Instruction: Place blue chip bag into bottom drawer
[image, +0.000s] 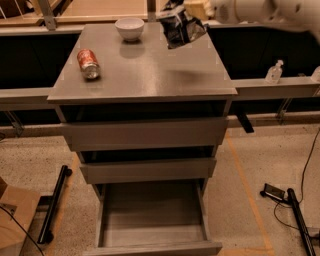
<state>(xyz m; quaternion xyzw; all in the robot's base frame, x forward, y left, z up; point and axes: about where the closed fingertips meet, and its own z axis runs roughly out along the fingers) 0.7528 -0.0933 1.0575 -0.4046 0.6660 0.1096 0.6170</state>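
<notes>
Gripper (190, 9) at upper frame edge, over the cabinet top's (150, 75) back right; fingers clamped on blue chip bag (181, 27). Bag hangs off the surface, so I can carry it. Bottom drawer (150, 217) stands pulled out below, ready to receive.

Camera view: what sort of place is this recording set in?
Probably a robot lab or workshop: a grey cabinet on a speckled, tape-marked floor, loose cables, a cardboard box. The gripper, at top, holds the chip bag above the cabinet.
</notes>
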